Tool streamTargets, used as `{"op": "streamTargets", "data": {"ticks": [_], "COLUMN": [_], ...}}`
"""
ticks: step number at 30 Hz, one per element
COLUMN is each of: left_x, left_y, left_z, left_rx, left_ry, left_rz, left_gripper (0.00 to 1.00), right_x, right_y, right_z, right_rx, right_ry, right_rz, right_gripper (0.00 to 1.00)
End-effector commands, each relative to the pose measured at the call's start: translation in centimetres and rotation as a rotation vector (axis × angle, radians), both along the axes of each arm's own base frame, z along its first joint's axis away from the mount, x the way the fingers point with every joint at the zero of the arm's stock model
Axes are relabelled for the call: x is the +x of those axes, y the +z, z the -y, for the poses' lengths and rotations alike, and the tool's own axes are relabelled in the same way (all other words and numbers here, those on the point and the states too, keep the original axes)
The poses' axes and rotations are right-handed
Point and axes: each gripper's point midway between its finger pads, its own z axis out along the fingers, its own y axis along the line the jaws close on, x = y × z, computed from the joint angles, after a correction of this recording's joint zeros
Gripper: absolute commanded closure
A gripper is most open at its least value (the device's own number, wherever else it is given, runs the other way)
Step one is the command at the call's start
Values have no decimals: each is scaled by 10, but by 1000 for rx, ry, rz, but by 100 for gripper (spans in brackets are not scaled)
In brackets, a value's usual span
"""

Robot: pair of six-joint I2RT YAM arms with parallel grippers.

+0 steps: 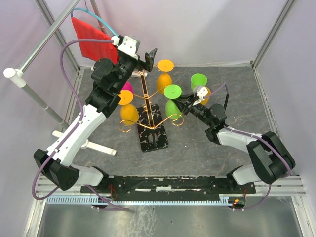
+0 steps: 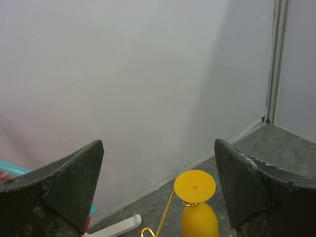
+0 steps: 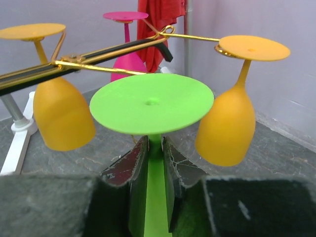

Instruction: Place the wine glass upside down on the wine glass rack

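The wine glass rack point(image 1: 149, 101) is a gold wire tree on a black marbled base point(image 1: 153, 134) at the table's middle. My right gripper point(image 1: 181, 102) is shut on the stem of a green wine glass point(image 1: 173, 92), held upside down with its foot up, just right of the rack. In the right wrist view the fingers point(image 3: 133, 165) clamp the green stem point(image 3: 157, 163) below the foot, lower than the gold arms point(image 3: 98, 66). My left gripper point(image 1: 148, 59) is open and empty, high behind the rack's top; it is also open in the left wrist view point(image 2: 158, 168).
Two orange glasses point(image 1: 164, 75) point(image 1: 129, 111) and a pink glass point(image 1: 127, 87) hang upside down on the rack. Another green glass point(image 1: 199, 80) and an orange one point(image 1: 207, 94) stand at the back right. A red cloth point(image 1: 89, 35) hangs on a white stand at back left.
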Motion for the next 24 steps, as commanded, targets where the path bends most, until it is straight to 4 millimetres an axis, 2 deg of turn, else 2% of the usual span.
{"op": "streamTargets", "data": {"ticks": [1,10,15,17,22,24], "left_x": [-6,-4,-3,-2,9,11], "left_y": [17,16,15,14,8,7], "left_z": [-12,-14,-17,-20,-31,-36], "left_rx": [-16,-21,-26,-30,-27,-40], "left_ry": [28,30,34,42,84,92], "left_rz": [57,57,51,44,-16,-28], "left_gripper": [1,1,1,1,1,1], "right_x": [-16,-32,-37,-39,-43,-44], "right_y": [7,-10,-7,-14,13,30], "right_z": [4,23,43,56,92,105], "right_rx": [-28,-127,-164,-209,-234,-206], "right_ry": [25,-17,-104,-159,-327,-393], "right_rz": [54,12,-48,-137,-236,-241], "right_gripper": [72,54,50,48,46,43]}}
